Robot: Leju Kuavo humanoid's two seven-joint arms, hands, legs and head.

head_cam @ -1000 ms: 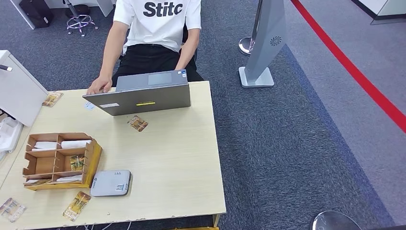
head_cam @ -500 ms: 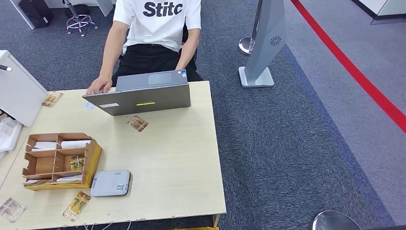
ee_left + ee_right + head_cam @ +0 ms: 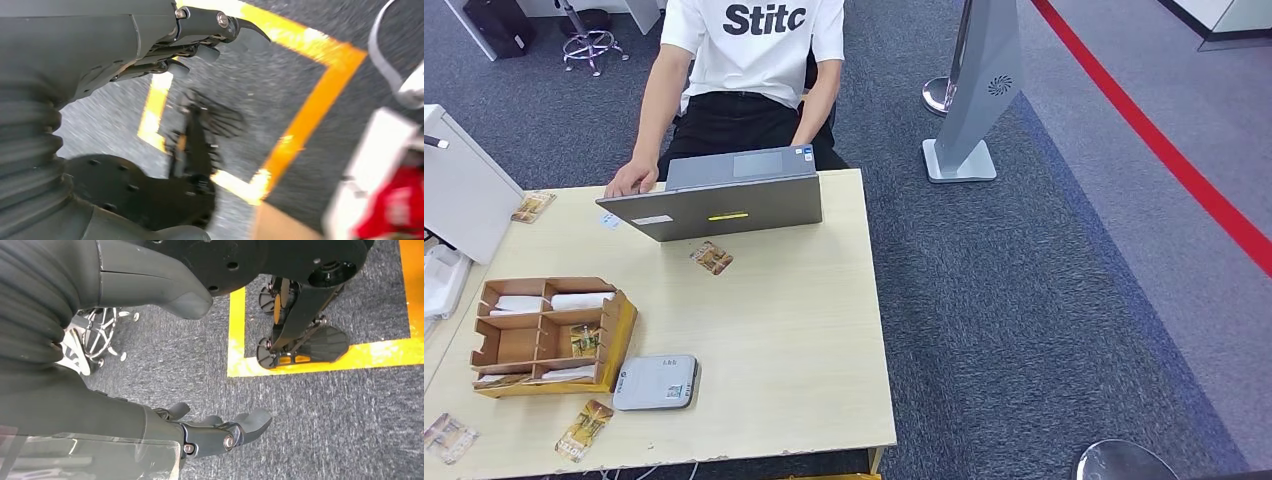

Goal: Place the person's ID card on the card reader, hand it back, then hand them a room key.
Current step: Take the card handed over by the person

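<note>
The small orange patterned room key card [image 3: 712, 257] is lying flat on the pale wooden worktop [image 3: 804, 330], just in front of the grey laptop [image 3: 724, 195]. The grey flat card reader [image 3: 655, 382] is sitting beside the cardboard organiser [image 3: 549, 335]. Both hands are hanging over carpet, well apart from the card: left hand [image 3: 200, 30] and right hand [image 3: 220, 432] with fingers loosely spread, holding nothing.

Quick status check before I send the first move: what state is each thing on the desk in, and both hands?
Laptop: open, facing the person.
Card reader: nothing on it.
Card by the laptop: flat on the table, untouched.
Cardboard organizer: upright, cards and white items in its compartments.
Left hand: hanging over the floor, holding nothing.
Right hand: hanging over the floor, holding nothing.
</note>
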